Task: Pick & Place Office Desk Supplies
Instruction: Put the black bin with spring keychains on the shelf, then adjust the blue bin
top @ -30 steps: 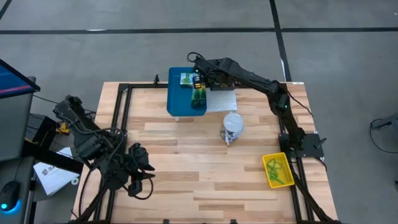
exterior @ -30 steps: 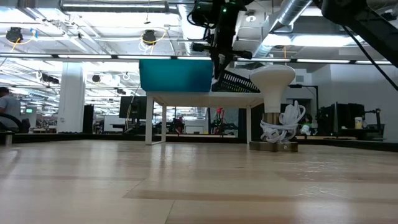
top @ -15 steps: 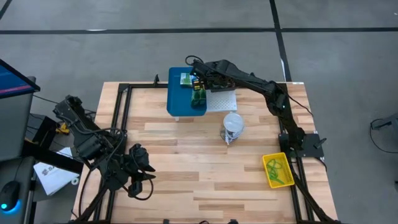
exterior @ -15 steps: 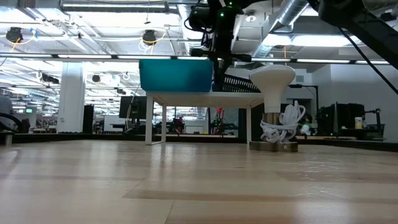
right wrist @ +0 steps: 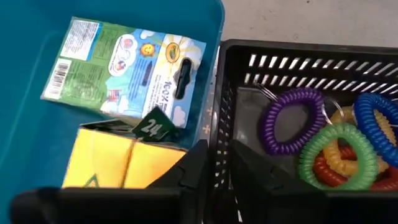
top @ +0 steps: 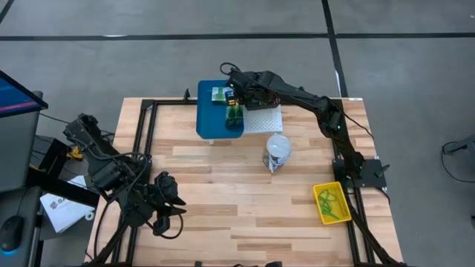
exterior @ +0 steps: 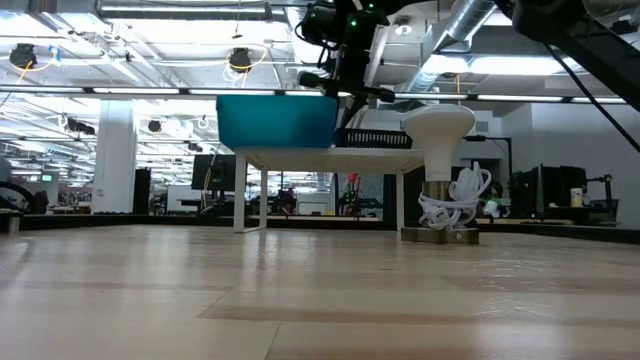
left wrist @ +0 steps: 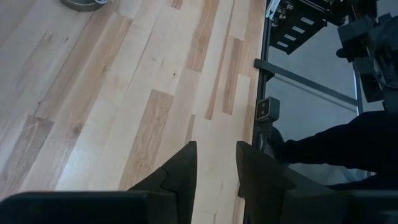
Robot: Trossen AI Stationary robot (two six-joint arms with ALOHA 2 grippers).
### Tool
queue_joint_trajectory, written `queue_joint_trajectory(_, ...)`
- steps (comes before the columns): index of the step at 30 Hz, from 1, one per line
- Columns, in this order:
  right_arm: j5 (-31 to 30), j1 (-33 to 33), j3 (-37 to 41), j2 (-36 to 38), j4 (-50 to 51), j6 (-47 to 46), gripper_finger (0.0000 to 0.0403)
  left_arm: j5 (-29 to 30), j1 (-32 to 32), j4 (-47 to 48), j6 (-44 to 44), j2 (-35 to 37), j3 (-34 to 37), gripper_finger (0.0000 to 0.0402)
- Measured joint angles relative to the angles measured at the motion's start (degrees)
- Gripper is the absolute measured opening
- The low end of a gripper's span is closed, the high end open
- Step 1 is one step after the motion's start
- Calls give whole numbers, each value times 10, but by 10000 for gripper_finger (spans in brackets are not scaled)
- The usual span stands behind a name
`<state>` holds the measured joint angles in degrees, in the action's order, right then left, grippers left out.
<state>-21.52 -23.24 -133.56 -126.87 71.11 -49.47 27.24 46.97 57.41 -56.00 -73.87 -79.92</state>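
Observation:
My right gripper (right wrist: 216, 177) hangs over the far middle of the table (top: 236, 95), fingers pointing down. They stand slightly apart, one on each side of the black basket's (right wrist: 298, 53) wall next to the blue bin (right wrist: 25, 93). Purple (right wrist: 289, 121), green (right wrist: 329, 155) and blue (right wrist: 379, 118) loops lie in the basket with others. A green-blue packet (right wrist: 124, 50) and the yellow crayon box (right wrist: 118, 165) lie in the bin. My left gripper (left wrist: 214, 165) waits open above the near left of the table (top: 167, 215), with nothing between its fingers. My right gripper's fingers (right wrist: 189, 174) come from above and straddle the basket's wall (right wrist: 217, 143) on the bin's side. I cannot tell whether they touch it. The basket (exterior: 385, 138) lies level on the low white stand.
Bin (exterior: 275, 120) and basket stand side by side on a small white stand (exterior: 330, 155). A white ball-shaped object (top: 278, 148) stands near the table's middle. A yellow tray (top: 332, 202) with green loops lies at the near right. Bare wood lies between.
The basket's end next to the bin, raised and tilted a second ago, has come down, and the basket lies level. The blue bin has slid a little toward the table's left.

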Motion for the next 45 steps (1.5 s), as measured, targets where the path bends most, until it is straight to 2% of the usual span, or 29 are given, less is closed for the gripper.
queue_joint_trajectory(16, -42, 8, -12, 17, 9, 16, 67, 2, 0, 2, 1, 0, 0, 106)
queue_joint_trajectory(26, -37, 40, -13, 35, -112, 44, 68, 2, 0, 2, 3, 0, 0, 106)
queue_joint_trajectory(30, -40, 56, -13, 35, -117, 40, 66, 1, 0, 1, 2, 0, 0, 106)
queue_joint_trajectory(33, -52, 53, -13, 39, -59, 36, 63, 1, 0, 0, 1, 0, 0, 106)
queue_joint_trajectory(39, -142, 40, -13, 61, 98, 31, 59, 1, 0, 0, 1, 0, 0, 106)
queue_joint_trajectory(45, -142, -12, -13, 84, 144, 19, 58, 1, -1, 0, 1, 0, 0, 106)
